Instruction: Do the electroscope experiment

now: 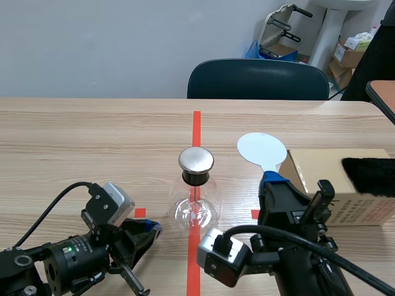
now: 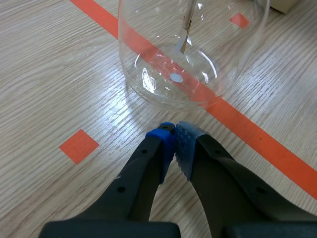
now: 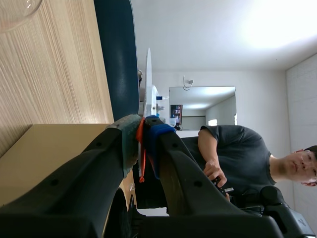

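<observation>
Left gripper (image 1: 148,231) lies low on the table (image 1: 74,142), pads pressed together on nothing, tips just short of the electroscope flask (image 1: 196,208). Flask sits on the centre tape line; metal cap (image 1: 196,160) on top, foil strip (image 2: 184,42) hanging inside. Right gripper (image 1: 274,180) is clamped on the thin handle of the pale disc (image 1: 262,150), which is held up between the cap and the cardboard box (image 1: 318,169). Black fur (image 1: 368,176) rests on the box. Judged step: disc in hand, ready to present. Next move calls for carrying the disc leftward to the cap without knocking the flask, then watching the strip.
</observation>
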You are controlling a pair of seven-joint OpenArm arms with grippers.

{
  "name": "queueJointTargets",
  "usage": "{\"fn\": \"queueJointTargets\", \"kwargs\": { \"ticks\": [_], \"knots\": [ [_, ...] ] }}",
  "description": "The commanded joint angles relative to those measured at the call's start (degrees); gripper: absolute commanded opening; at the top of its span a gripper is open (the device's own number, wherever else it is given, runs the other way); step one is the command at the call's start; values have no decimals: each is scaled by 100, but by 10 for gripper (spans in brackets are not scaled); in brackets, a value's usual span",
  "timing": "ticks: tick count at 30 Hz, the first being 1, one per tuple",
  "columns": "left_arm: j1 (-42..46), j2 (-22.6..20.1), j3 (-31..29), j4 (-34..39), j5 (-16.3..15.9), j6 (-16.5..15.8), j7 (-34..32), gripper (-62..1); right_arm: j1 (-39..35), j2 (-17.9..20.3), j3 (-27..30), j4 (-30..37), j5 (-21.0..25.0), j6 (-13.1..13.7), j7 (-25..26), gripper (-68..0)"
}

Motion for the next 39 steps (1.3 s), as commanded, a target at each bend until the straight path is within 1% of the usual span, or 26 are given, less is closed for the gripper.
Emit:
{"fn": "queueJointTargets", "kwargs": {
  "ticks": [1,20,24,30,39],
  "knots": [
    [7,15,-52,72,4,7,-76,-582,66,13,15,46,-24,-63,-7,-665],
    [50,15,-52,72,4,9,-50,-582,66,15,15,46,-28,-63,-7,-665],
    [50,15,-52,72,4,9,-52,-582,66,15,15,46,-140,-63,22,-665],
    [50,15,-52,72,4,9,-52,-582,66,17,15,48,-153,-66,326,-665],
    [50,15,-52,72,4,9,-52,-582,63,111,17,66,-153,-70,1110,-665]
  ]
}}
